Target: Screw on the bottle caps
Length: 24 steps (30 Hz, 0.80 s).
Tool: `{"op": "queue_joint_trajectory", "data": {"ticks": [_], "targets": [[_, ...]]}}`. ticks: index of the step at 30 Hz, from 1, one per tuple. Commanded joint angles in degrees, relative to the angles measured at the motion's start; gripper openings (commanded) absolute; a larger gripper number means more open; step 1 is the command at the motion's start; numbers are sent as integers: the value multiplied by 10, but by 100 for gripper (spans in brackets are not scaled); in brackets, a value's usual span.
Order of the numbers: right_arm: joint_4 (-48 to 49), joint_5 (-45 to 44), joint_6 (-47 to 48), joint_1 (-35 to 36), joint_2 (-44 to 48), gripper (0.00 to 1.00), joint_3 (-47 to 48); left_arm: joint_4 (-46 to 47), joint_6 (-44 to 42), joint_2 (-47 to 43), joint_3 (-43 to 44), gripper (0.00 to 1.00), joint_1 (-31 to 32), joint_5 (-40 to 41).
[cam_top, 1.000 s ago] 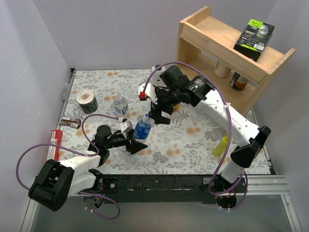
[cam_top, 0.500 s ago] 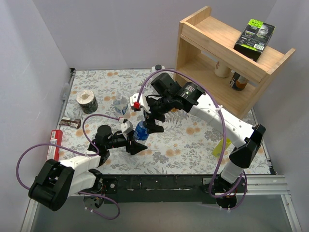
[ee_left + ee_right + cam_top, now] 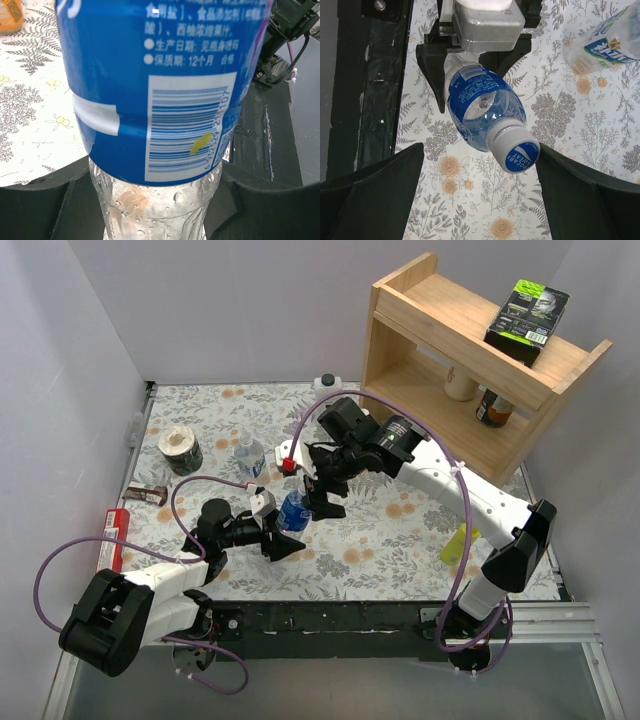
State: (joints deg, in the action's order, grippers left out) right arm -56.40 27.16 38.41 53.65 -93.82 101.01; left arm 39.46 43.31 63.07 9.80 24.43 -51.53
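Note:
My left gripper is shut on the lower body of a clear bottle with a blue label and holds it tilted over the table. In the left wrist view the bottle fills the space between the fingers. A cap with a blue top sits on its neck. My right gripper is open, its fingers on either side of the cap, the right one close to it. A second clear bottle stands behind. The orange bottle shows only at a corner.
A wooden shelf stands at the back right. A yellow squeeze bottle lies by the right arm. A white square bottle with a black cap stands at the back edge. A round tin, a snack bar and a red packet lie on the left.
My right gripper has moved forward and left from behind the bottle, and its open fingers now bracket the capped top. The left gripper has kept its hold on the bottle.

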Motion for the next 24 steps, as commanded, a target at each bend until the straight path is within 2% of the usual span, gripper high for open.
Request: {"op": "queue_joint_trajectory", "data": {"ticks": [1, 6, 10, 14, 17, 24], "targets": [[-26, 0, 1, 4, 43, 97, -22, 25, 17, -6, 0, 0, -17, 25], [-64, -7, 18, 7, 52, 97, -27, 29, 20, -5, 0, 0, -22, 28], [-86, -27, 7, 1, 37, 92, -3, 24, 6, -4, 0, 0, -22, 20], [-63, -8, -33, -44, 4, 92, 69, 12, -10, 0, 2, 0, -22, 23], [-43, -15, -25, -45, -26, 93, 124, 9, -14, 0, 3, 0, -21, 7], [23, 32, 8, -36, -35, 97, 102, -4, -18, 0, 8, 0, -20, -8]]}}
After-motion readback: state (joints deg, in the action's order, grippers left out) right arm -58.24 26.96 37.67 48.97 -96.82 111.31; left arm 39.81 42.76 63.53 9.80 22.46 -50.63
